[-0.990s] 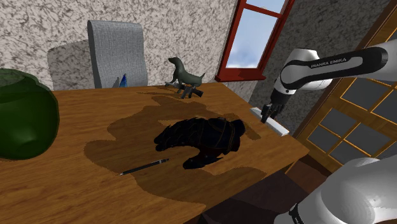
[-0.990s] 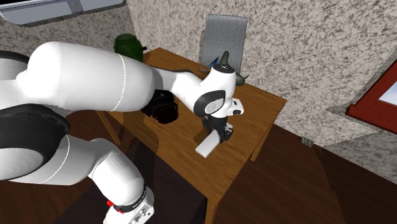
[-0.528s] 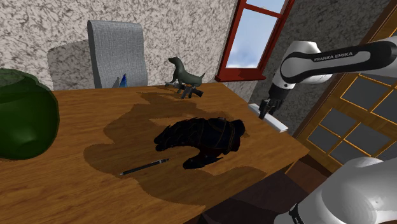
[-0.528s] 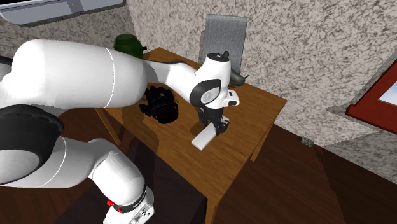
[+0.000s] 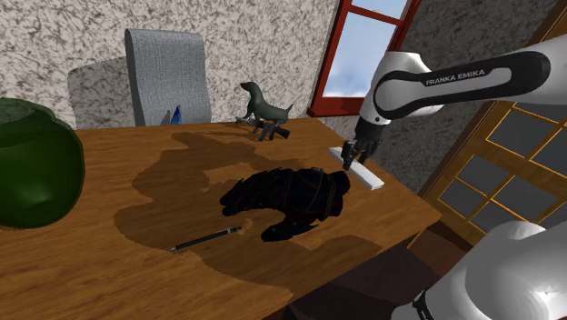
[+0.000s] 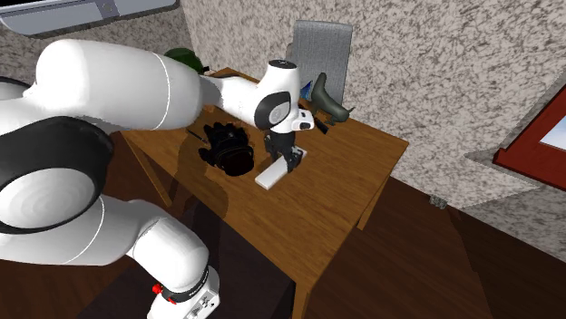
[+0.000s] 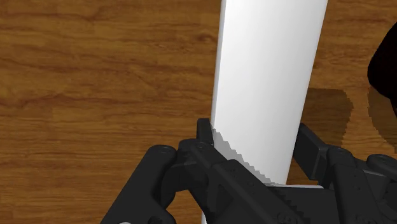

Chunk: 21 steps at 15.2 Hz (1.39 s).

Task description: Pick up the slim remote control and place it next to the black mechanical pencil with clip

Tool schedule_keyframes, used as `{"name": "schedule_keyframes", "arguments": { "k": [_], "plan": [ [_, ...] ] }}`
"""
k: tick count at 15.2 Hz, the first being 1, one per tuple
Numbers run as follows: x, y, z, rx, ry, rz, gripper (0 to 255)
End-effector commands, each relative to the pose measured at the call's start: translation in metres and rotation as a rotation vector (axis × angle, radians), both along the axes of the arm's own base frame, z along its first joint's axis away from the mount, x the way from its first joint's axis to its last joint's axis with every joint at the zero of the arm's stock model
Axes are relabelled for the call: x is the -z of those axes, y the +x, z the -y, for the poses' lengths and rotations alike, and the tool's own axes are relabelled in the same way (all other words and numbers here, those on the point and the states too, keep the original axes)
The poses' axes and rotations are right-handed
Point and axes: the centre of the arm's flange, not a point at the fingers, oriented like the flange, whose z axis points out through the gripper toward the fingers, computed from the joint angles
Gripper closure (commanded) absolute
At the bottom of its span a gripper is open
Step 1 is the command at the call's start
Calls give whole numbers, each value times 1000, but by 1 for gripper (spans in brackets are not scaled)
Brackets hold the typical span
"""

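One wooden worktop [image 5: 109,273], read across the shoulder view from its left.

Far left: large dark green round vessel [image 5: 34,164] standing on the wood. Behind it, against the speckled wall: grey chair back [image 5: 168,75].

Front, left of centre: black mechanical pencil [image 5: 206,239], lying flat and slanted on bare wood. Just right of it and a little further back: black glove [image 5: 289,202], crumpled, near the pencil's end but apart from it.

Back edge, centre: dark dog figurine [image 5: 263,102], upright. A small dark object sits at its feet, too small to identify.

Right of the glove: slim remote control [image 5: 363,173], a plain white slab near the worktop's right edge. It is well apart from the pencil, with the glove between them. End effector [image 5: 349,162] is clamped on the slab near one end. White arm [image 5: 454,86] reaches in from the right.

Wrist view: both black fingers [image 7: 205,137] press against the slab's long sides, and the slim remote control [image 7: 267,76] runs away from the hand over wood grain. Its shadow falls offset on the wood beside it, so it looks lifted clear of the surface.

Second exterior view: end effector [image 6: 292,159] points down, with the white slab [image 6: 271,175] near the glove [image 6: 229,149].

Far right, shoulder view: red-framed window [image 5: 363,55], then a panelled door [image 5: 509,155] with glass panes.
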Motion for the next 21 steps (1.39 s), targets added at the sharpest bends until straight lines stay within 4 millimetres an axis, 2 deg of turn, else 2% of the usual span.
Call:
{"name": "schedule_keyframes", "arguments": {
  "k": [1,21],
  "plan": [
    [-2,11,-24,1,0,1,255],
    [-3,115,-267,1,0,1,255]
  ]
}}
